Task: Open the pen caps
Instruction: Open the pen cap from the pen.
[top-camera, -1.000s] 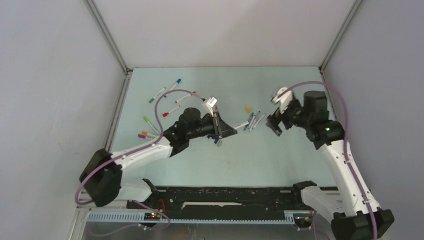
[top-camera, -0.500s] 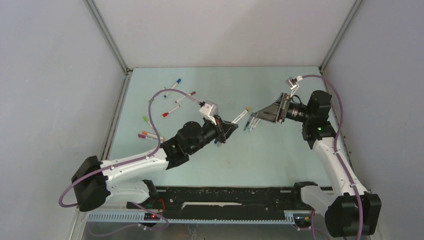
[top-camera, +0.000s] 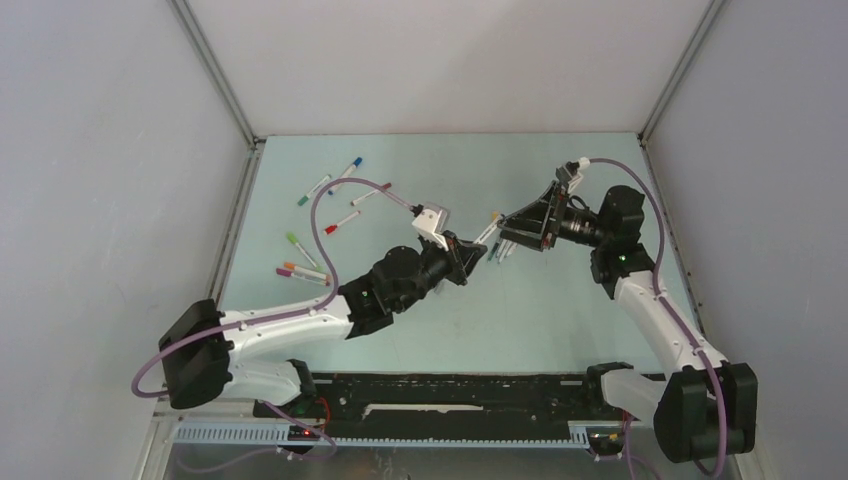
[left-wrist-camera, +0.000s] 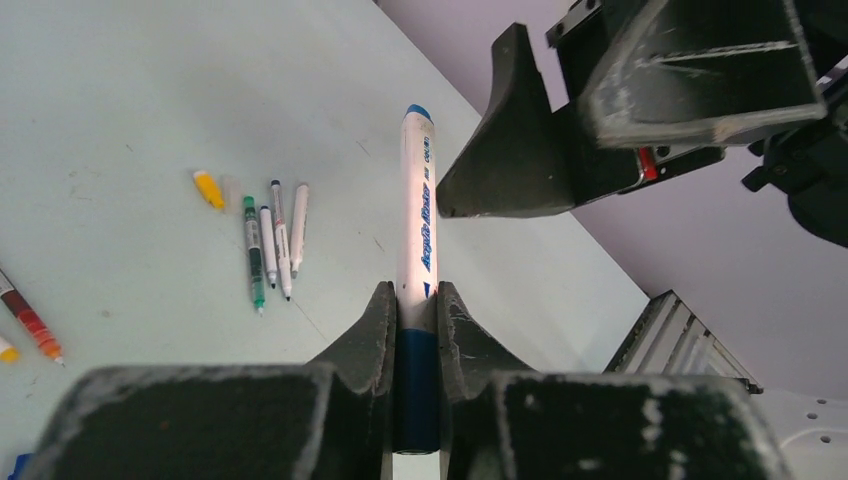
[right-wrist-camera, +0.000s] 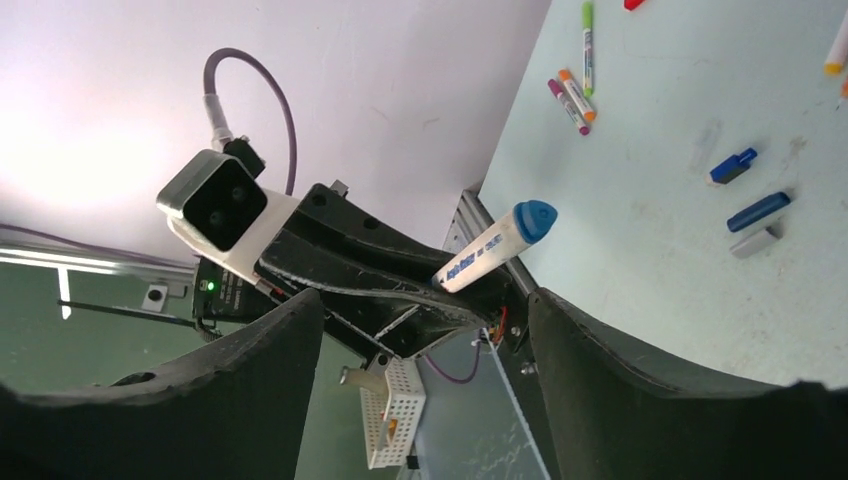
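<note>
Top view, left tool: left gripper raised over mid-table, pinching a white marker pen with blue lettering that slants up toward the other arm.
Top view, right tool: right gripper facing it, fingers spread, just beside the pen's far end.
Top view, loose cap: small yellow plastic cap on the pale green table, just behind the two tools.
Top view, other stock: several slim capped pens scattered at the left.
Top view, change: half a second before, the right gripper stood further right with a clear gap to the pen. A second before, it pointed down at the table and the left gripper sat a little lower. The scattered pens have not moved.
Left wrist view, grip: fingers pressed on the pen's dark blue cap; the white barrel points away.
Left wrist view, right tool: one dark finger just right of the barrel's upper part; contact cannot be told.
Left wrist view, table: yellow plastic cap near four slim pens lying side by side.
Right wrist view, own tool: right gripper wide apart, the pen's rounded blue end ahead of the gap, touching neither finger.
Right wrist view, loose caps: two blue plastic caps and a grey plastic cap on the table, well apart from the held pen.
</note>
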